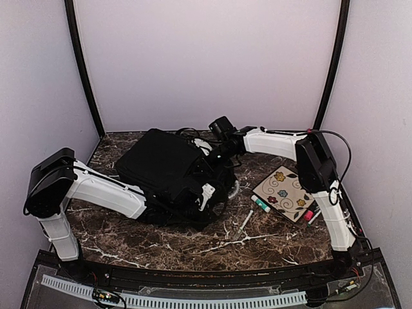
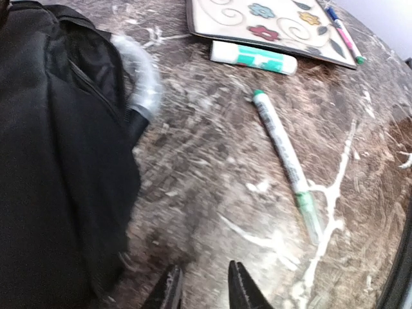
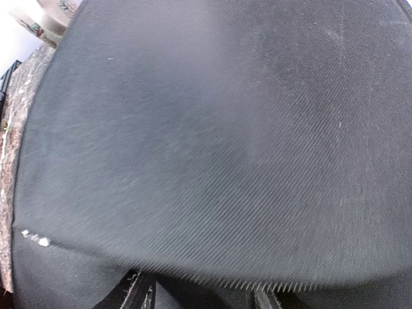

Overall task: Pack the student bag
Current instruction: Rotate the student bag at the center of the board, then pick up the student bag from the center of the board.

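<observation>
The student bag (image 1: 161, 170) is a large black backpack lying on the marble table left of centre. It also fills the left side of the left wrist view (image 2: 51, 161) and nearly the whole right wrist view (image 3: 212, 141). My left gripper (image 1: 207, 193) is at the bag's near right side. In its wrist view it (image 2: 205, 293) is open and empty, just above bare table beside the bag. My right gripper (image 1: 215, 153) is at the bag's far right end. Its fingers (image 3: 138, 293) stand wide apart against the fabric, with the tips hidden under a fold.
A flowered notebook (image 1: 283, 192) lies right of the bag, with a green-and-white glue stick (image 2: 254, 56), a green marker (image 2: 283, 154) and a pink pen (image 2: 344, 35) near it. A clear plastic object (image 2: 145, 77) sticks out at the bag's edge.
</observation>
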Motion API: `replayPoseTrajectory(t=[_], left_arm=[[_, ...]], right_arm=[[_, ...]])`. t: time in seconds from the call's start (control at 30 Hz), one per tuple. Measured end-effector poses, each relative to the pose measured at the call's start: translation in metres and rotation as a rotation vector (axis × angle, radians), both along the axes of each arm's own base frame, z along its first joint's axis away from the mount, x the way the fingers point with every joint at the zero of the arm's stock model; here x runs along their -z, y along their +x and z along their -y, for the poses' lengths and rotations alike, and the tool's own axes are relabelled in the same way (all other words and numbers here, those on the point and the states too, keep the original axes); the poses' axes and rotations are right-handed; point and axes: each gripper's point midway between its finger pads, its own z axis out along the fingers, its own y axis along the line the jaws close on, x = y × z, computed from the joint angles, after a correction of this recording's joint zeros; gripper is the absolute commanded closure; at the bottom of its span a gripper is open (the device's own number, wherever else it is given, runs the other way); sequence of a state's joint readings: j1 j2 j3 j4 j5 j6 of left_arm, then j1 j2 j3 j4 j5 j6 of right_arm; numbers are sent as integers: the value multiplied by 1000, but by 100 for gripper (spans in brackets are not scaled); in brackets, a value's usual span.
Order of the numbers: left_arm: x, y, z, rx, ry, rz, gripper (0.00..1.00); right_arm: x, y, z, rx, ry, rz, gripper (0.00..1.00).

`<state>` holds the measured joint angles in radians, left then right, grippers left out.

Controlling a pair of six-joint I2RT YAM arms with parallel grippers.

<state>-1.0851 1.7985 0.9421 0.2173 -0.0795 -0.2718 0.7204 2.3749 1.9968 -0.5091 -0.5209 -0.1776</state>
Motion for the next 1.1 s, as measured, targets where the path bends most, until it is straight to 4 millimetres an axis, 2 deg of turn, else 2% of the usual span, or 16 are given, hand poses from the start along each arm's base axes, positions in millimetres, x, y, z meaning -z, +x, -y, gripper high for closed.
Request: replayPoseTrajectory(t=[0.1, 0.17, 0.2, 0.27, 0.3, 0.4, 0.43, 0.5, 0.6, 0.73, 0.83, 1.0, 1.1], left_arm=[[-6, -12, -2, 32, 15, -11, 66], [-18, -17, -8, 37, 18, -11, 62], [-29, -19, -14, 37, 13, -2, 59], [-49, -23, -28, 28, 6, 23, 54], [-63, -24, -38, 17, 2, 47, 52], [-88, -21, -57, -3, 15, 119, 50], [-92, -20, -62, -5, 31, 140, 50], [-89, -16, -71, 2, 97, 168, 50], [-72, -10, -76, 31, 225, 189, 49], [-54, 0, -70, 98, 361, 228, 48], [-48, 9, -62, 145, 433, 272, 47], [-40, 27, -45, 210, 536, 351, 48], [-35, 35, -38, 243, 586, 384, 49]], right_arm=[[-7, -13, 10, -5, -9, -21, 48], [-22, -34, 32, -3, -22, -48, 47], [-26, -37, 36, -1, -24, -50, 46], [-48, -47, 50, 15, 3, -30, 45], [-64, -57, 66, 28, 16, -18, 45], [-107, -74, 94, 54, 71, 51, 44], [-119, -78, 102, 60, 91, 74, 44], [-132, -89, 112, 58, 116, 102, 44], [-119, -107, 124, 46, 102, 86, 44], [-72, -136, 146, 42, 27, 0, 43], [-50, -151, 158, 39, -8, -42, 43], [-37, -162, 164, 32, -10, -60, 43], [-38, -161, 162, 28, 3, -52, 43]])
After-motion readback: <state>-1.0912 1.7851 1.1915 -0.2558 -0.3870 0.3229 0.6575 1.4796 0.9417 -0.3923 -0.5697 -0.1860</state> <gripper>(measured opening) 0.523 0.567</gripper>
